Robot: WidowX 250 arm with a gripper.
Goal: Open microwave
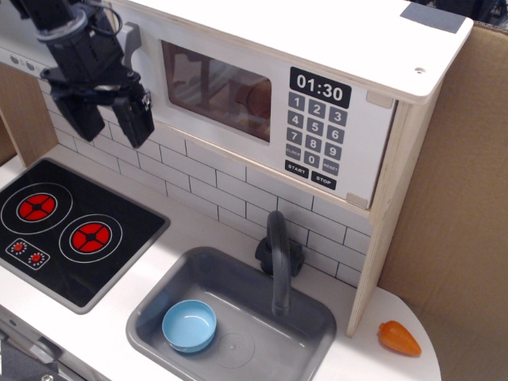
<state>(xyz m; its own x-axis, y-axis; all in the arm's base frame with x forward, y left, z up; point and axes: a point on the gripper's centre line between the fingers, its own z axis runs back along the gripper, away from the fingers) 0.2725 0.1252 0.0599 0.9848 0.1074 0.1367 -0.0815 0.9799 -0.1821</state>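
The microwave (317, 95) is a pale-wood box with a white door, a clear window (216, 79), a black 01:30 display and a grey keypad (315, 131). Its grey bar handle (129, 45) stands at the door's left edge. The door looks flush with the box. My black gripper (109, 119) hangs just left of and below the handle, in front of the tiled wall. Its two fingers are apart and hold nothing.
A grey range hood (24, 48) is at the upper left, partly behind my arm. A black hob (59, 226) with red rings lies below. A grey sink (230, 317) holds a blue bowl (190, 325) and has a dark tap (278, 254). An orange carrot (398, 337) lies at the right. Cardboard stands beyond.
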